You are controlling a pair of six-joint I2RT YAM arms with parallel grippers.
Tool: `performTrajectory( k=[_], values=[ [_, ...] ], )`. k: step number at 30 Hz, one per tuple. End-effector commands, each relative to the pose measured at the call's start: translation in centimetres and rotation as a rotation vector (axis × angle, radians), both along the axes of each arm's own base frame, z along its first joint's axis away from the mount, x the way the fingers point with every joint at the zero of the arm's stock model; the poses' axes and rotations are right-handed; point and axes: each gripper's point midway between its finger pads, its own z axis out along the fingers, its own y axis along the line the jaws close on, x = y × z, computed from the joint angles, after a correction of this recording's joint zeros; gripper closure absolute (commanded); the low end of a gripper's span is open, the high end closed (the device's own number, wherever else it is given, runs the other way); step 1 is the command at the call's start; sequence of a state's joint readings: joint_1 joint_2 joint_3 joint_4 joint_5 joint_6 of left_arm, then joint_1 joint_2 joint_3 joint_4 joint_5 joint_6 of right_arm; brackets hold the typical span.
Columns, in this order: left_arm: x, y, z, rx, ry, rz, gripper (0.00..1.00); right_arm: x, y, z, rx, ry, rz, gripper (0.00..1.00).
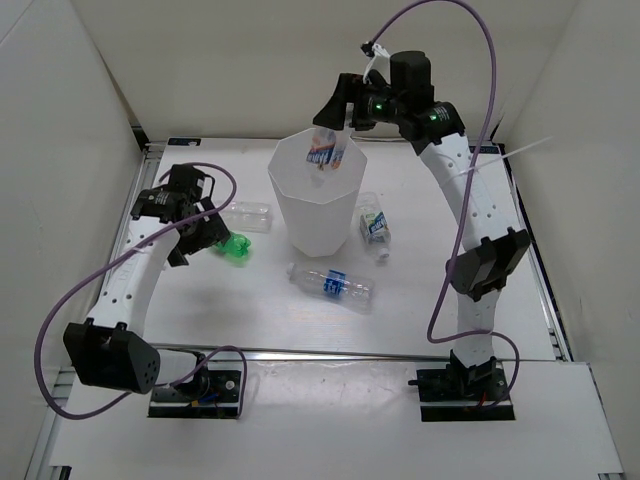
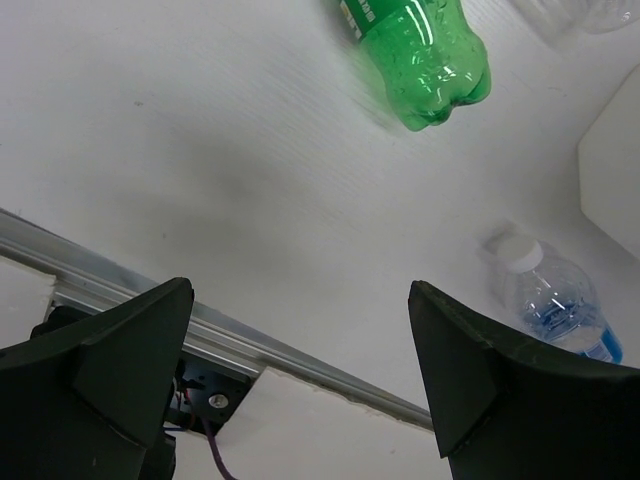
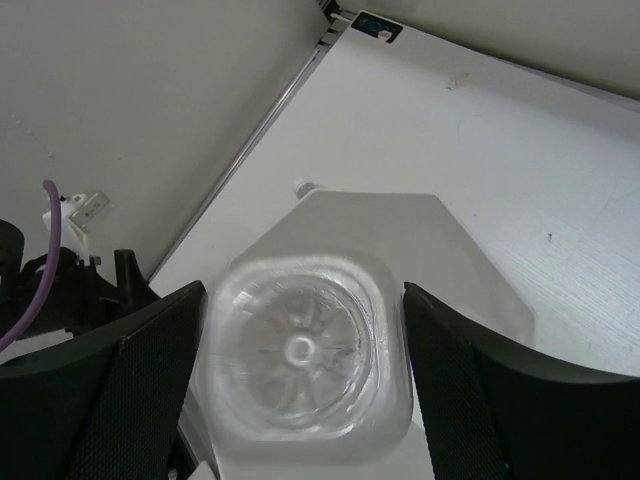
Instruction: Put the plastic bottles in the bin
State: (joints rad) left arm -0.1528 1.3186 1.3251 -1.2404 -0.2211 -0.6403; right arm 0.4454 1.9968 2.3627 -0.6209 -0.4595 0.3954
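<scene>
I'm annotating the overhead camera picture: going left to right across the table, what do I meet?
From the left: green bottle → bin → labelled bottle just right of the bin. The rest overlap these in the order, so they are left out.

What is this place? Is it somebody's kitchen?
Probably not: it looks like a robot test booth. White walls box in a white table, a left arm and a right arm are bolted at its near edge, and purple cables loop off them.
</scene>
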Motion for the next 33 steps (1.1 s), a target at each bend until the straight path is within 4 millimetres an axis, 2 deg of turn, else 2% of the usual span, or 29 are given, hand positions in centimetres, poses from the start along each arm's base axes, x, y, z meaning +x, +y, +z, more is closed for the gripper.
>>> performTrajectory(
  k=[1, 4, 6, 10, 11, 13, 14, 15, 16, 17, 19, 20, 21, 22, 23, 24, 26, 27, 28, 29, 31, 33],
  values=[
    [-1.1, 1.2, 2.0, 0.028, -0.051, 0.028, 0.00, 0.4, -0.1, 4.0, 0.018, -0.178, 0.001, 0.17],
    [-1.6, 1.5, 1.9, 0.028, -0.052, 0.038, 0.00, 0.4, -0.1, 3.3, 0.003, -0.168, 0.004, 0.16],
    [-1.8, 1.5, 1.8, 0.028, -0.051, 0.038, 0.00, 0.5, 0.0, 2.0, -0.013, -0.136, 0.006, 0.14],
    [-1.8, 1.6, 1.5, 0.021, -0.048, 0.044, 0.00, 0.1, -0.6, 3.0, -0.018, -0.158, -0.015, 0.13],
    [-1.6, 1.6, 1.9, 0.019, -0.060, 0.044, 0.00, 0.8, -1.4, 3.5, -0.021, -0.174, -0.055, 0.13],
    [-1.1, 1.5, 2.4, 0.015, -0.085, 0.044, 0.00, 1.2, -3.8, 5.5, -0.027, -0.208, -0.148, 0.11],
    [-0.6, 1.5, 2.9, 0.012, -0.110, 0.045, 0.00, 1.8, -5.2, 5.7, -0.036, -0.199, -0.222, 0.09],
    [-0.4, 1.5, 3.0, 0.016, -0.109, 0.037, 0.00, 2.2, -8.1, 6.9, -0.038, -0.209, -0.318, 0.09],
    [-0.2, 1.4, 3.1, 0.014, -0.119, 0.037, 0.00, 3.6, -10.8, 5.0, -0.074, -0.155, -0.458, 0.07],
    [0.0, 1.4, 2.8, 0.016, -0.107, 0.037, 0.00, 3.6, -14.6, 5.7, -0.074, -0.152, -0.570, 0.05],
    [-0.2, 1.3, 2.5, 0.009, -0.097, 0.033, 0.00, 4.0, -18.6, 3.5, -0.095, -0.083, -0.687, 0.05],
    [0.0, 1.3, 2.5, 0.008, -0.106, 0.033, 0.00, 3.9, -21.9, 2.9, -0.094, -0.055, -0.756, 0.05],
    [-0.1, 1.3, 1.7, 0.010, -0.090, 0.033, 0.00, 3.9, -22.4, -0.9, -0.116, 0.043, -0.739, 0.05],
    [-0.3, 0.9, 0.9, -0.010, -0.075, 0.032, 0.00, 3.6, -24.0, -4.6, -0.130, 0.149, -0.716, 0.05],
    [-0.1, 0.9, 0.7, -0.011, -0.079, 0.032, 0.00, 3.0, -23.2, -5.8, -0.127, 0.191, -0.668, 0.05],
    [-0.3, 0.7, 0.4, -0.019, -0.069, 0.028, 0.00, 3.1, -23.5, -7.4, -0.122, 0.238, -0.647, 0.05],
    [-0.2, 0.5, 0.2, -0.034, -0.070, 0.031, 0.00, 2.2, -22.5, -10.5, -0.117, 0.344, -0.570, 0.06],
    [-0.4, 0.3, -0.1, -0.042, -0.060, 0.028, 0.00, 1.8, -22.0, -13.6, -0.127, 0.425, -0.539, 0.06],
    [-0.4, 0.3, -0.1, -0.042, -0.060, 0.028, 0.00, 1.2, -20.7, -14.8, -0.117, 0.461, -0.463, 0.09],
    [-0.3, 0.3, -0.3, -0.040, -0.050, 0.028, 0.00, 0.8, -20.1, -16.2, -0.131, 0.496, -0.440, 0.10],
    [-0.3, 0.3, -0.3, -0.040, -0.049, 0.028, 0.00, 0.1, -18.5, -19.9, -0.167, 0.578, -0.386, 0.10],
    [-0.2, 0.3, -0.6, -0.035, -0.039, 0.020, 0.00, -0.7, -16.7, -22.4, -0.169, 0.651, -0.304, 0.09]
  ],
)
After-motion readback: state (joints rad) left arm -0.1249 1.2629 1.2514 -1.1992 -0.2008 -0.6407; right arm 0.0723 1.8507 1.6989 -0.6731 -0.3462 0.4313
